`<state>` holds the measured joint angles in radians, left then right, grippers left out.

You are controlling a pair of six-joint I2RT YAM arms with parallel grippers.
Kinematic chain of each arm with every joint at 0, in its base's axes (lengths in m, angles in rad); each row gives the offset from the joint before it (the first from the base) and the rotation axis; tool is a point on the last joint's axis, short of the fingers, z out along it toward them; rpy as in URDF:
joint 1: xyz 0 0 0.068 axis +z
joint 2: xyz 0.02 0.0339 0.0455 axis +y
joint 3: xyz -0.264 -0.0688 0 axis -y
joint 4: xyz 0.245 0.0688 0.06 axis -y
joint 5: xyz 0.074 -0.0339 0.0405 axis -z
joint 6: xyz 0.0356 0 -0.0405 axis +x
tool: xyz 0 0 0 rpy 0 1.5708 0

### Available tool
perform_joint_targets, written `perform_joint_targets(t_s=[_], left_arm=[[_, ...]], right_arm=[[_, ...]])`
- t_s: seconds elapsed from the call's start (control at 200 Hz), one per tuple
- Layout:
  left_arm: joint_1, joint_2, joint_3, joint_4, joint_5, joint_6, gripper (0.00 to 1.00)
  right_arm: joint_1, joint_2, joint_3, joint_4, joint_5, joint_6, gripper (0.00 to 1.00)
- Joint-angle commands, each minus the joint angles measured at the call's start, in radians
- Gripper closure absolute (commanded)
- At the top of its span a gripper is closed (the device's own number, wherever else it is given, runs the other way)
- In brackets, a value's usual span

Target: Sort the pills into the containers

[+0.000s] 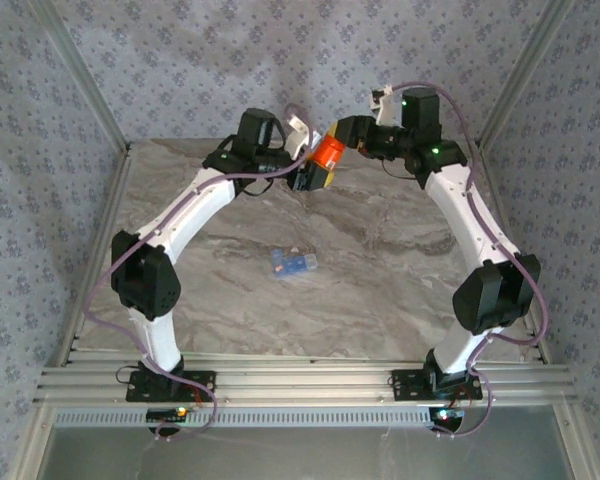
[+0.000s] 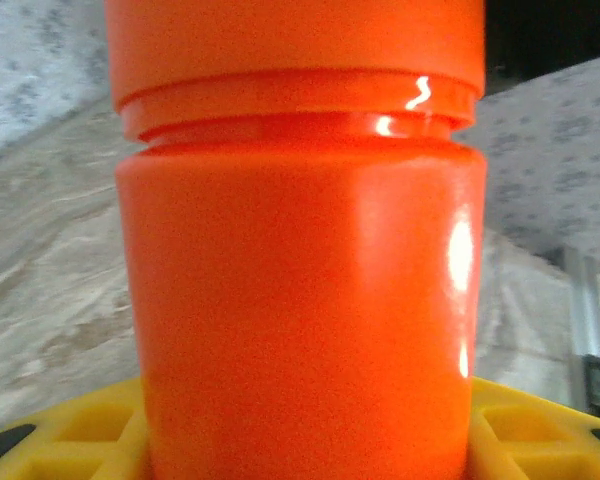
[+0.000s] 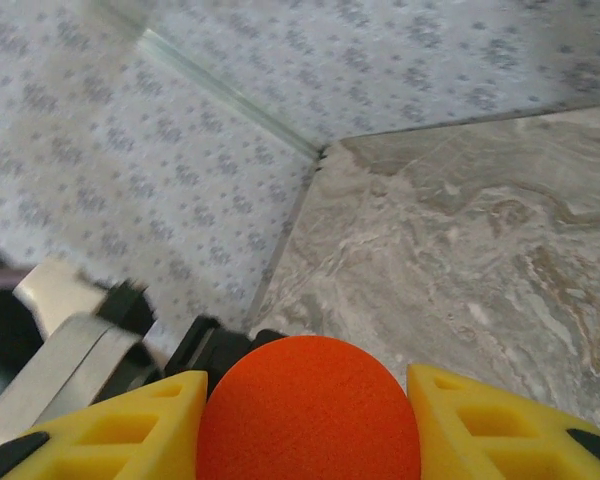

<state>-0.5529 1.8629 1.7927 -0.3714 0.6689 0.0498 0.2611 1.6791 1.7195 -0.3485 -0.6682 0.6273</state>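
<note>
Twisting is best kept square: cap (image 2: 295, 45) pinched by right end effector (image 3: 308, 430), orange bottle (image 2: 300, 300) clamped by left end effector (image 1: 313, 177).

My left gripper (image 2: 300, 445) and right gripper (image 3: 308, 430) face each other above the far middle of the table (image 1: 410, 250); the bottle (image 2: 300, 300) sits between my left fingers (image 2: 540, 430), up off the table; its cap (image 3: 308, 390) points toward my right arm and sits between my right fingers (image 3: 480, 420), touching both; the smaller container (image 1: 293, 262) lies on the table near its middle, between my two arms and nearer my bases than the bottle.
</note>
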Motion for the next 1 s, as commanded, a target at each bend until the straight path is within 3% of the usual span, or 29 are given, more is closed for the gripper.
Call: perform_joint_targets(t_s=[0.0,0.14,0.29,0.49,0.82,1.0], left_arm=[[-0.077,-0.055,-0.02,0.124,-0.243,0.118,1.0],[-0.121,-0.091,-0.121,0.301,-0.4,0.139,1.0],[-0.121,-0.088,-0.137,0.33,-0.398,0.109,1.0],[-0.096,-0.09,-0.158,0.34,-0.365,0.059,1.0],[0.001,-0.097,-0.142,0.286,-0.117,-0.028,1.0],[0.026,-0.069,-0.062,0.134,0.057,-0.016,1.0]], right_arm=[[0.072,-0.042,-0.038,-0.088,0.199,0.171,0.51],[0.126,-0.075,-0.113,0.007,0.321,0.322,0.52],[0.132,-0.07,-0.098,0.012,0.338,0.349,0.49],[0.055,-0.085,-0.052,0.027,0.272,0.348,0.29],[-0.095,-0.138,-0.056,0.101,0.091,0.282,0.21],[-0.113,-0.054,0.048,0.017,-0.103,0.063,0.2]])
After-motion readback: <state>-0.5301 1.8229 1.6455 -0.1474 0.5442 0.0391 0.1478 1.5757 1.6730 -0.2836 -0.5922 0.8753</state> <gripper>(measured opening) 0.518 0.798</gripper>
